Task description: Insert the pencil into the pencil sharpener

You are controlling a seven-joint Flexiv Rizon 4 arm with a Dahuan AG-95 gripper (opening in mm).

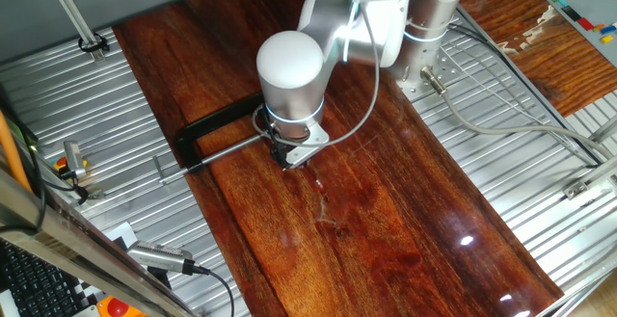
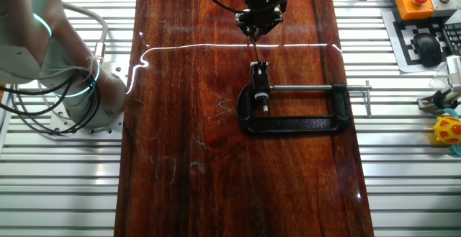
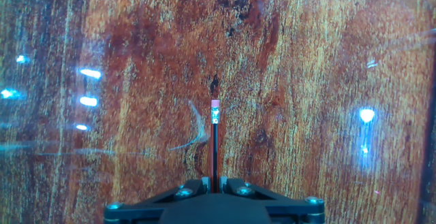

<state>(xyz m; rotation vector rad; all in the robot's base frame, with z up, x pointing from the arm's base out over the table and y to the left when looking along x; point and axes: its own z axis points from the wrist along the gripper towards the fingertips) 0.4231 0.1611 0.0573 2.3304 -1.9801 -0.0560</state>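
My gripper (image 3: 215, 181) is shut on a thin dark pencil (image 3: 214, 146). The pencil sticks straight out ahead, with a silver band and a pink eraser at its far end. In the other fixed view the gripper (image 2: 257, 29) hangs just beyond the black C-shaped clamp (image 2: 292, 124), and the pencil (image 2: 253, 46) points toward it. The small black pencil sharpener (image 2: 258, 69) sits at the clamp's jaw, and the pencil's end is close to it. I cannot tell whether they touch. In one fixed view the arm's wrist covers the gripper (image 1: 294, 155) and the sharpener.
The clamp's steel rod (image 2: 317, 87) reaches right to the board's edge and also shows in one fixed view (image 1: 227, 148). The wooden board (image 2: 216, 165) lies on a ribbed metal table (image 2: 65, 194). The arm's base (image 2: 79, 93) stands to the left. Cables, a keyboard and tools lie round the edges.
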